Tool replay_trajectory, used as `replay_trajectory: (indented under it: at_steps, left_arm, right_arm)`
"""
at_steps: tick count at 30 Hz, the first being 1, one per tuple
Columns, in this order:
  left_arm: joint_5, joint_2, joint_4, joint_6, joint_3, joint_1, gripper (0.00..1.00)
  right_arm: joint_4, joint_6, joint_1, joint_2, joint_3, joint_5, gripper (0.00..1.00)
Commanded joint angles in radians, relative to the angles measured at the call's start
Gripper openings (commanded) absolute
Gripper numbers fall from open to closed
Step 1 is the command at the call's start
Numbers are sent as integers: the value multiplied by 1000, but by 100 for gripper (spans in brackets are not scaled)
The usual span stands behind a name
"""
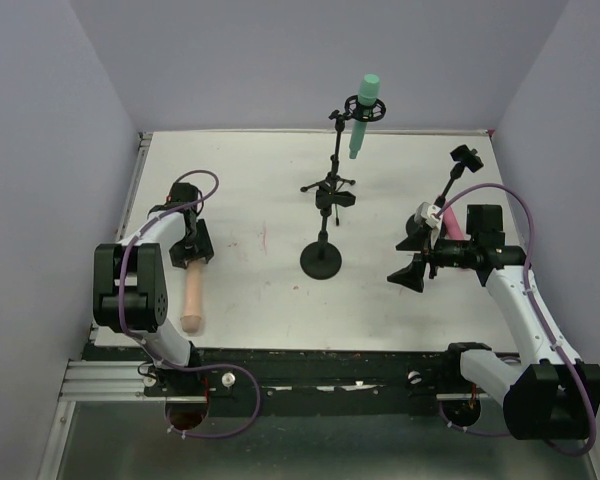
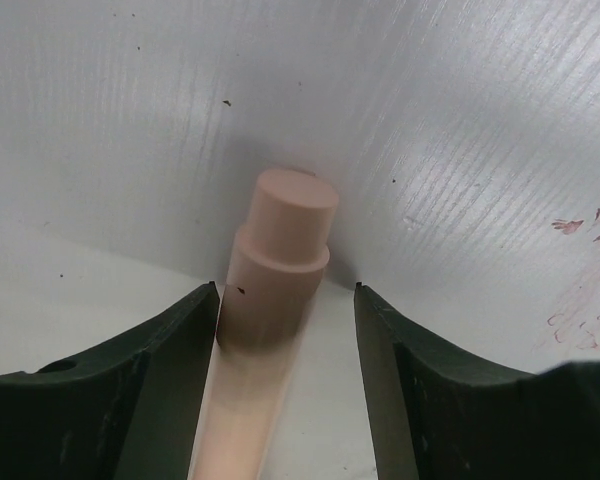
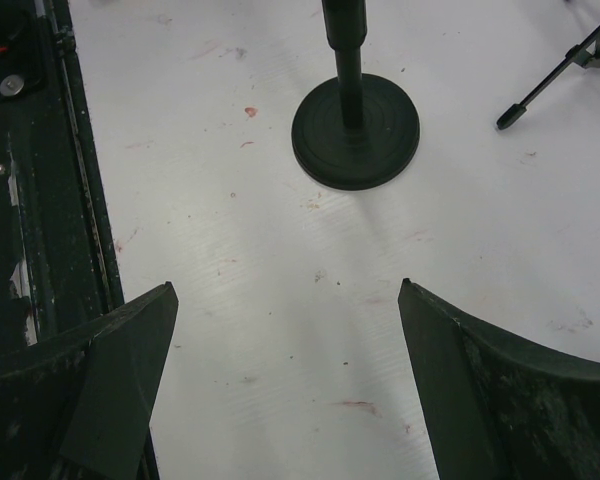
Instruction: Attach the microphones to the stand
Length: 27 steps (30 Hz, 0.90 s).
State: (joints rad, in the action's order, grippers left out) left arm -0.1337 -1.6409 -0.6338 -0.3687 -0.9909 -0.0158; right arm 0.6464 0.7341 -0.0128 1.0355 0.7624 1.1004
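The beige-peach microphone [image 1: 191, 298] lies on the table at the left. My left gripper [image 1: 194, 258] is low over its far end, jaws open on both sides. In the left wrist view the microphone [image 2: 275, 260] rests against the left finger [image 2: 170, 370], with a gap to the right one. The mint green microphone [image 1: 362, 115] sits in the ring holder of the tripod stand [image 1: 321, 260]. The pink microphone [image 1: 448, 218] is by the right stand [image 1: 466, 158], partly hidden by my right arm. My right gripper [image 1: 400, 260] is open and empty above the table [image 3: 287, 285].
A small black tripod [image 1: 328, 190] stands behind the round base, which shows in the right wrist view [image 3: 355, 130]. The black front rail [image 3: 40, 200] runs along the table's near edge. White walls close the table at the back and sides.
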Motion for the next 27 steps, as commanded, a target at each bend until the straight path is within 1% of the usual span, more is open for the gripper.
replay_trajectory:
  at_steps: [1,2,4,5,7,9,10,12,13,16,17,20,22,24,27]
  left_arm:
    - [29,-13,-23,-4,0,-4,64]
    - [39,-16,-23,-1,-2,-4,57]
    - [42,-26,-30,-1,-6,-4,56]
    - [48,-30,-30,1,-6,-4,53]
    - [52,-30,-32,1,-5,-4,51]
    - [66,-23,-26,7,-3,-4,43]
    - [68,-23,-27,5,-3,-4,42]
    - [88,-19,-26,11,-3,-4,35]
    - [97,-16,-29,13,-3,-6,34]
    - [134,21,-30,20,-5,-3,26]
    - [169,41,-29,24,-5,-1,22]
    - [252,139,-12,11,12,-3,18]
    - [339,225,26,-12,47,-3,16]
    - [454,324,83,-53,102,-1,14]
    - [558,488,189,-125,204,10,13]
  right_arm:
    - [-1,14,5,-17,20,-11,100]
    - [-1,16,5,-17,20,-11,100]
    - [-1,16,5,-17,20,-13,100]
    - [-1,14,5,-17,20,-14,100]
    - [-1,16,5,-15,20,-16,100]
    - [-1,17,5,-15,20,-16,100]
    - [-1,18,5,-15,21,-17,100]
    - [-1,16,5,-15,20,-17,100]
    - [1,17,5,-15,21,-17,100]
    - [2,21,5,-15,20,-19,100]
    - [4,22,5,-17,20,-20,100]
    - [4,28,5,-18,20,-23,100]
    - [6,30,5,-20,20,-24,100]
    - [7,30,5,-25,23,-20,100]
    - [21,37,5,-41,28,7,100]
